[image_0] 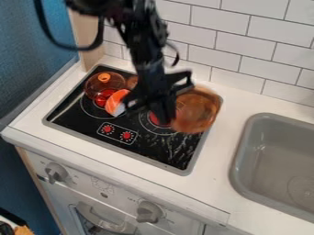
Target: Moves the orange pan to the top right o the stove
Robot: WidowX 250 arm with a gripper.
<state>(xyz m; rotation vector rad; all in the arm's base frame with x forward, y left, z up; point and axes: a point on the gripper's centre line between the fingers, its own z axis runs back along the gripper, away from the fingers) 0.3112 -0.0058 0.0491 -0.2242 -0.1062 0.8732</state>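
My gripper hangs over the right half of the black stove, its fingers pointing down. It is shut on the left edge of the orange pan. The pan is translucent, looks tilted, and lies just right of the fingers over the stove's right side. Part of its edge at the fingers is hidden behind them, and the arm covers the middle of the stove's back.
On the left burner stand a clear orange-knobbed lid or pot and an orange-and-white food piece. A tiled wall runs behind the stove. The grey sink lies to the right, past a strip of white counter.
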